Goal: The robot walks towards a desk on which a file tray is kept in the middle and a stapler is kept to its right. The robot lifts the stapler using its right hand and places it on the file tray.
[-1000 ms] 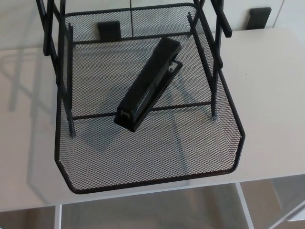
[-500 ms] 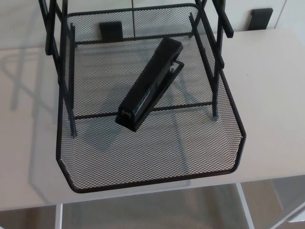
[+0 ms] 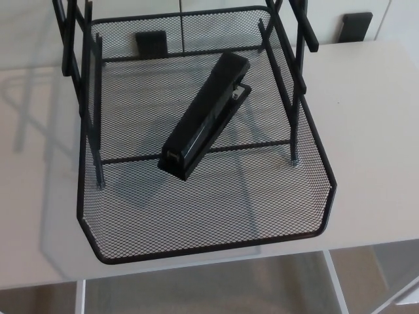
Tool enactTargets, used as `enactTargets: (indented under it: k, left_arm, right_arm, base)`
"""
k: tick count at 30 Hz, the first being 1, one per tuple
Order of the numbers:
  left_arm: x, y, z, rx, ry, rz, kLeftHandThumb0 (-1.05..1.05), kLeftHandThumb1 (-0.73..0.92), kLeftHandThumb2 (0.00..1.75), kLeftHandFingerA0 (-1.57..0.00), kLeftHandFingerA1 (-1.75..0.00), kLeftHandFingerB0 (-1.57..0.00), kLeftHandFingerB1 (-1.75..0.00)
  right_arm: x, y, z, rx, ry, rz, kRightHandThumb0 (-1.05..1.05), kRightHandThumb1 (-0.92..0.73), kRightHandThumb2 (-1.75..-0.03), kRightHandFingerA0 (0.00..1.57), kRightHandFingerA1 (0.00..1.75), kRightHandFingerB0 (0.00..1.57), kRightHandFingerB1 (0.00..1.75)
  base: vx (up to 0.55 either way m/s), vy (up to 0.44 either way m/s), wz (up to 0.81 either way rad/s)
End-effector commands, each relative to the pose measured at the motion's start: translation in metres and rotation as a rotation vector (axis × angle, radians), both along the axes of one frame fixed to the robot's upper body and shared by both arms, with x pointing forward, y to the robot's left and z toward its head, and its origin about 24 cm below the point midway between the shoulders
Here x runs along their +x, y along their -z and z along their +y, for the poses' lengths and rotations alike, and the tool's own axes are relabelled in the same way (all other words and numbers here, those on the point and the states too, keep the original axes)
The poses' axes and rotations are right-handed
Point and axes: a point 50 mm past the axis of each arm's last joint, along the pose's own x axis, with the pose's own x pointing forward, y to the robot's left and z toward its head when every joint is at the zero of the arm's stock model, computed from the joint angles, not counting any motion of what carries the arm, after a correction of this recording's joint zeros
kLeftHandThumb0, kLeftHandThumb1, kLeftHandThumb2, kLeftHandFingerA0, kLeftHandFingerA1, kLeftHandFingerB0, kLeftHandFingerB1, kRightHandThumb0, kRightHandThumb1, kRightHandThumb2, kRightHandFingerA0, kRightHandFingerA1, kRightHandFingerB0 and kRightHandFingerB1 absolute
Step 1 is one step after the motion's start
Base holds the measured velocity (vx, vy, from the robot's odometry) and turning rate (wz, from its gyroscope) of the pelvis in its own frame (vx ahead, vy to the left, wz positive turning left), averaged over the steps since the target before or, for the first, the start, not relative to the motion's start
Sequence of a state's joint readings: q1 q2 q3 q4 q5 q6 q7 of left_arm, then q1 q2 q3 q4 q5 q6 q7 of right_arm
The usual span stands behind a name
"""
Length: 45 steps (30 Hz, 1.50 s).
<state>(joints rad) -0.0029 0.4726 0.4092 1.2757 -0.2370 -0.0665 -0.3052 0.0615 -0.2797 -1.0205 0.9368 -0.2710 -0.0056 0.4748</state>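
A black stapler (image 3: 204, 117) lies flat inside the black wire-mesh file tray (image 3: 216, 243), set diagonally from the front left toward the back right. The tray stands in the middle of the pale desk (image 3: 366, 131). Black upright posts (image 3: 293, 78) rise from the tray's sides and carry a higher tier that runs out of the top of the picture. Neither of my hands shows anywhere in the head view.
The desk's front edge (image 3: 196, 268) runs just under the tray, with white desk legs and floor below it. Two dark brackets (image 3: 357, 25) sit on the wall behind the desk. Bare desk surface lies to the left and right of the tray.
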Motion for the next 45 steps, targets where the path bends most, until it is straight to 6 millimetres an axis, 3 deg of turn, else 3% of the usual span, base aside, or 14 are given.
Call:
enactTargets:
  k: [1, 3, 5, 14, 15, 16, 22, 24, 25, 26, 31, 34, 43, 45]
  left_arm:
    - [-0.007, -0.004, 0.007, 0.057, 0.026, 0.042, -1.05, 0.82, 0.86, -0.44, -1.5, -0.32, -1.37]
    - [-0.006, -0.004, 0.007, 0.054, 0.028, 0.039, -1.05, 0.82, 0.85, -0.44, -1.51, -0.34, -1.37]
    - [-0.007, -0.004, 0.007, 0.056, 0.033, 0.042, -1.05, 0.82, 0.86, -0.43, -1.49, -0.34, -1.36]
    - [-0.007, -0.004, 0.008, 0.034, -0.011, 0.018, -1.05, 0.81, 0.83, -0.37, -1.47, -0.27, -1.36]
    - [-0.007, -0.005, 0.008, 0.038, -0.015, 0.021, -1.05, 0.82, 0.84, -0.42, -1.53, -0.29, -1.39]
    - [-0.006, -0.005, 0.008, 0.044, -0.008, 0.025, -1.05, 0.82, 0.85, -0.41, -1.51, -0.29, -1.38]
    - [-0.007, -0.005, 0.008, 0.035, -0.001, 0.014, -1.05, 0.78, 0.87, -0.39, -1.52, -0.27, -1.39]
    - [-0.005, -0.005, 0.008, 0.035, -0.009, 0.015, -1.05, 0.8, 0.88, -0.41, -1.53, -0.3, -1.39]
    - [-0.005, -0.005, 0.008, 0.037, -0.004, 0.016, -1.05, 0.8, 0.87, -0.41, -1.53, -0.29, -1.39]
    - [-0.005, -0.005, 0.008, 0.034, -0.003, 0.013, -1.05, 0.81, 0.87, -0.38, -1.53, -0.28, -1.39]
    - [-0.005, -0.006, 0.008, 0.024, 0.002, 0.008, -1.05, 0.81, 0.86, -0.37, -1.51, -0.27, -1.37]
    - [-0.005, -0.006, 0.008, 0.029, -0.001, 0.011, -1.05, 0.8, 0.88, -0.39, -1.51, -0.28, -1.37]
    - [-0.005, -0.006, 0.008, 0.034, 0.018, 0.01, -1.05, 0.81, 0.87, -0.39, -1.51, -0.3, -1.38]
    - [-0.005, -0.007, 0.009, 0.032, 0.011, 0.009, -1.05, 0.81, 0.86, -0.37, -1.48, -0.28, -1.36]
  right_arm:
    - [0.001, -0.009, -0.002, -0.181, -0.11, -0.068, -0.85, -0.37, -0.77, 0.25, 0.61, 0.25, 0.6]
    - [0.001, -0.008, -0.002, -0.175, -0.117, -0.065, -0.85, -0.48, -0.55, 0.24, 0.58, 0.25, 0.59]
    - [0.002, -0.006, -0.001, -0.177, -0.126, -0.047, -0.86, -0.37, -0.78, 0.26, 0.59, 0.24, 0.58]
    - [0.005, -0.009, -0.001, -0.221, -0.187, -0.03, -0.88, -0.49, -0.57, 0.31, 0.63, 0.24, 0.59]
    - [0.007, -0.008, 0.0, -0.221, -0.179, -0.034, -0.9, -0.41, -0.84, 0.43, 0.73, 0.22, 0.59]
    - [0.007, -0.007, 0.0, -0.211, -0.166, -0.047, -0.85, -0.47, -0.55, 0.38, 0.72, 0.27, 0.6]
    - [0.007, -0.008, 0.0, -0.232, -0.216, -0.033, -0.91, -0.5, -0.56, 0.35, 0.61, 0.25, 0.58]
    - [0.007, -0.008, 0.001, -0.23, -0.195, -0.052, -0.86, -0.39, -0.83, 0.35, 0.67, 0.24, 0.61]
    - [0.007, -0.008, 0.001, -0.228, -0.206, -0.053, -0.88, -0.49, -0.57, 0.32, 0.65, 0.24, 0.6]
    - [0.008, -0.008, 0.001, -0.228, -0.218, -0.053, -0.92, -0.4, -0.69, 0.52, 0.73, 0.23, 0.62]
    - [0.01, -0.007, 0.0, -0.233, -0.214, -0.043, -0.89, -0.49, -0.57, 0.36, 0.62, 0.25, 0.58]
    - [0.01, -0.006, 0.0, -0.239, -0.227, -0.02, -0.98, -0.39, -0.7, 0.65, 0.83, 0.27, 0.57]
    - [0.01, -0.008, -0.001, -0.236, -0.244, -0.018, -0.91, -0.5, -0.57, 0.4, 0.63, 0.28, 0.55]
    - [0.012, -0.006, 0.001, -0.221, -0.211, -0.038, -0.9, -0.36, -0.79, 0.73, 0.9, 0.27, 0.57]
  base:
    - [0.0, 0.0, 0.0]
    - [0.0, 0.0, 0.0]
    - [0.0, 0.0, 0.0]
    - [0.0, 0.0, 0.0]
    - [0.0, 0.0, 0.0]
    - [0.0, 0.0, 0.0]
    - [0.0, 0.0, 0.0]
    - [0.0, 0.0, 0.0]
    - [0.0, 0.0, 0.0]
    - [0.0, 0.0, 0.0]
    - [0.0, 0.0, 0.0]
    - [0.0, 0.0, 0.0]
    - [0.0, 0.0, 0.0]
    - [0.0, 0.0, 0.0]
